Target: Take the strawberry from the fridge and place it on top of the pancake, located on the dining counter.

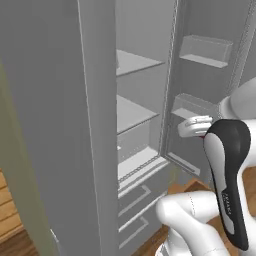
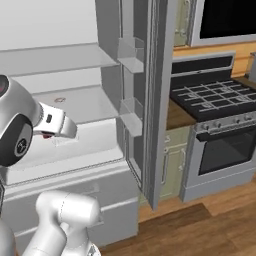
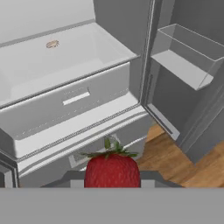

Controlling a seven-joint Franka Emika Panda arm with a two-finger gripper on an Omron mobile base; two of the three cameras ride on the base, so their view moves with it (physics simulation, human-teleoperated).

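Observation:
The strawberry [image 3: 112, 169], dark red with green leaves, sits between my fingers at the bottom of the hand view. My gripper [image 1: 199, 134] is shut on it, just outside the open fridge [image 1: 95, 125], in front of the lower shelves. A sliver of the red strawberry [image 2: 47, 135] shows under the hand in the right base view. The fridge's pale shelves [image 3: 65, 61] and its drawer front [image 3: 74, 98] lie ahead of the hand. The pancake and the dining counter are out of view.
A small flat tan item [image 3: 52, 44] lies at the back of a fridge shelf. The open right door with its bins [image 1: 205, 55] stands close to my hand's right. A stove [image 2: 215, 105] and green-grey cabinets [image 2: 172, 165] are to the fridge's right, above a wood floor [image 2: 200, 230].

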